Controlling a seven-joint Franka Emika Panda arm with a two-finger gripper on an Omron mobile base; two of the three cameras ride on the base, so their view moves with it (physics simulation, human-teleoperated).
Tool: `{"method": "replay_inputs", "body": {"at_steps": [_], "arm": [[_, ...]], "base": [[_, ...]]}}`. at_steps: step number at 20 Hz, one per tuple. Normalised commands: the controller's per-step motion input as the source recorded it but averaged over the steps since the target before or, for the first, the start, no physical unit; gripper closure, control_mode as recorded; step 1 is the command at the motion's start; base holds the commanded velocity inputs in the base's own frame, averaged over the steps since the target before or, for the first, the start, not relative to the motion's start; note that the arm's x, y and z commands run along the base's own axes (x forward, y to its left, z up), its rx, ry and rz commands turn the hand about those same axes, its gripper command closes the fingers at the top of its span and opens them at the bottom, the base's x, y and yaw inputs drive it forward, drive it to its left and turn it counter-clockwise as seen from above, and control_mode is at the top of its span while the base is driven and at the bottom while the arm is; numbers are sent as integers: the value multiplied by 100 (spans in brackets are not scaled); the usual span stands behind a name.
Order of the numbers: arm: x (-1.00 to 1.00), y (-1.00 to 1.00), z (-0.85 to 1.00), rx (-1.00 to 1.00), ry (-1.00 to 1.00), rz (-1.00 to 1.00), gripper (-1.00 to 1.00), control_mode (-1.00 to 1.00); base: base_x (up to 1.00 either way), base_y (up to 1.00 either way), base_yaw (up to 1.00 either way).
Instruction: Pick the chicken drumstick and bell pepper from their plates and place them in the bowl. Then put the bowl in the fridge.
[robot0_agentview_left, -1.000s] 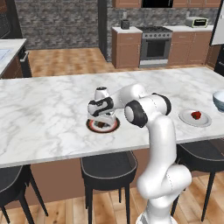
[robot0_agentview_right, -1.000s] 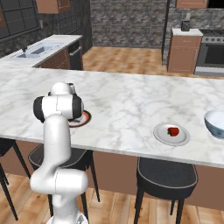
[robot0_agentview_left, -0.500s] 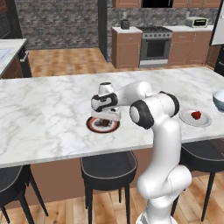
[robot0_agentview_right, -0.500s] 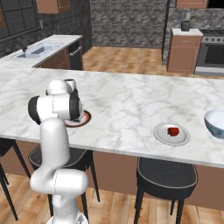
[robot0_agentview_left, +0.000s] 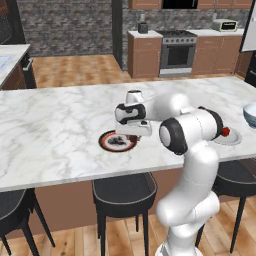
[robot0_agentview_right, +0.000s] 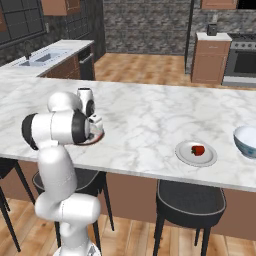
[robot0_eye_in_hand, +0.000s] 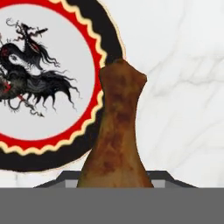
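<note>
Where fingers grip, chicken drumstick (robot0_eye_in_hand: 116, 131) looks mottled brown.

Marble counter (robot0_agentview_left: 55, 130) runs across the frame, with 3 dark stools beneath its near edge. The white arm reaches left over it; its gripper (robot0_agentview_left: 134, 131) hangs just above the right edge of the red-rimmed plate (robot0_agentview_left: 116, 141). Jaw setting and any held item cannot be made out at this size. To the right, partly behind the arm's elbow, the white plate (robot0_agentview_left: 231, 137) carries the red bell pepper (robot0_agentview_left: 225, 132). The bowl (robot0_agentview_left: 250, 114) sits at the right frame edge, beyond that plate.
</note>
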Motion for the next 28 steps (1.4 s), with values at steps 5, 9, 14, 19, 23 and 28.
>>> {"method": "replay_inputs", "body": {"at_steps": [5,9,14,19,23,28], "arm": [[-55,-62,27,7,-9,20,100,-100],[-47,-63,30,6,-12,22,100,-100],[-31,-56,33,0,-1,24,100,-100],[-31,-52,29,0,0,29,100,-100],[-33,-44,23,0,0,24,100,-100],[-7,-17,14,0,3,4,100,-100]], "base": [[0,0,0],[0,0,0],[0,0,0],[0,0,0],[0,0,0],[0,0,0]]}}
